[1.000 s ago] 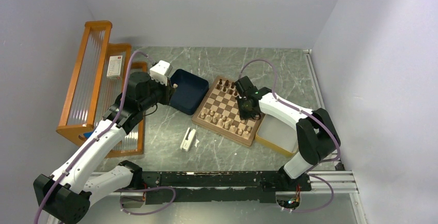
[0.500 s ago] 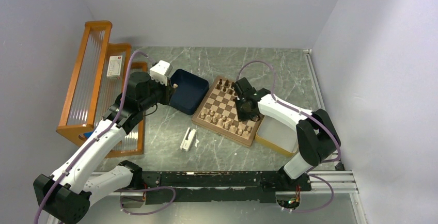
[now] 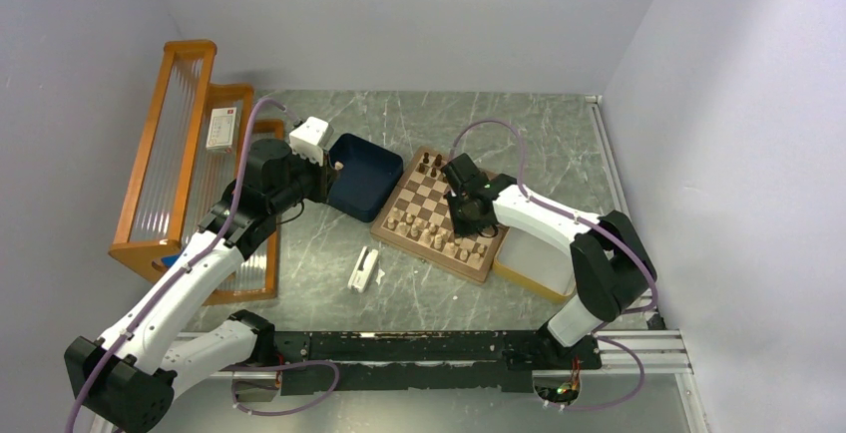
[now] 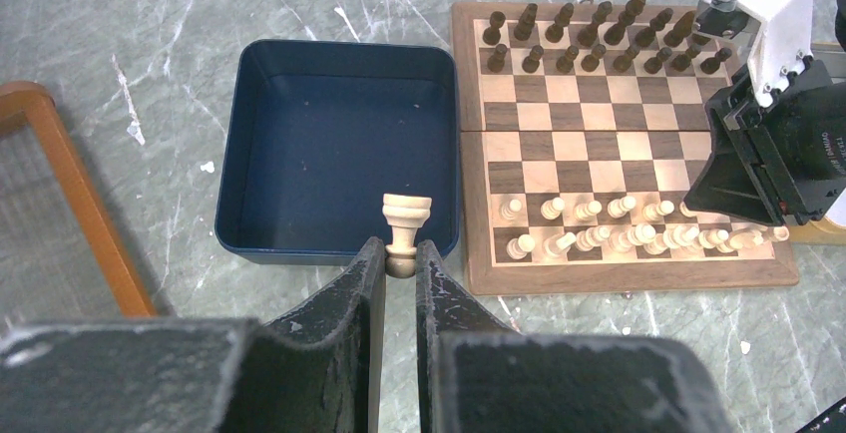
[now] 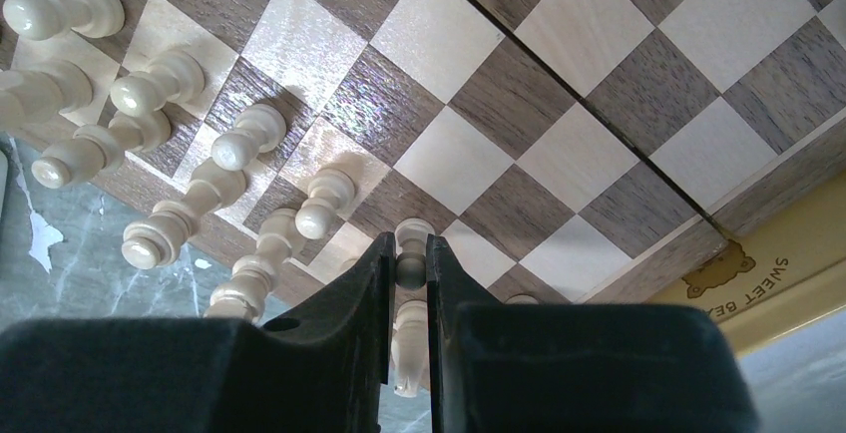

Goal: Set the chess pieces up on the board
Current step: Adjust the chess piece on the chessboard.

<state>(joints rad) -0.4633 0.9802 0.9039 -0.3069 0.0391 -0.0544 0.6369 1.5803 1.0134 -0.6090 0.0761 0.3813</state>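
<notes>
Grey marbled tabletop point(image 3: 329, 253), enclosed by plain pale walls point(image 3: 399, 14), carries all items. In the top view the board point(image 3: 431, 199) sits at 1 o'clock from table centre. A blue tray point(image 3: 364, 179) lies just beside its 9 o'clock edge and a yellow-rimmed tray point(image 3: 519, 278) at its 4 o'clock corner. An orange wooden rack point(image 3: 165, 154) stands at 9 o'clock, and a small white object point(image 3: 364, 270) lies at 6 o'clock. In the left wrist view, dark pieces point(image 4: 589, 39) fill 2 rows at the board's 12 o'clock edge and pale pieces point(image 4: 599, 233) occupy 2 rows at its 6 o'clock edge. The left gripper point(image 4: 401, 258) is clamped on the round head of a pale pawn point(image 4: 407, 216), whose wide base projects past the fingertips over the near rim of the blue tray. This arm appears parked clear of the board to avoid the other arm. The right gripper point(image 5: 407, 253) is closed on a slender pale piece point(image 5: 412, 231), type not discernible, low over the pale rows near the board edge beside the yellow-rimmed tray. The narrow pinch probably lets the fingers pass between close neighbours, so toppling an adjacent piece is the main risk.
</notes>
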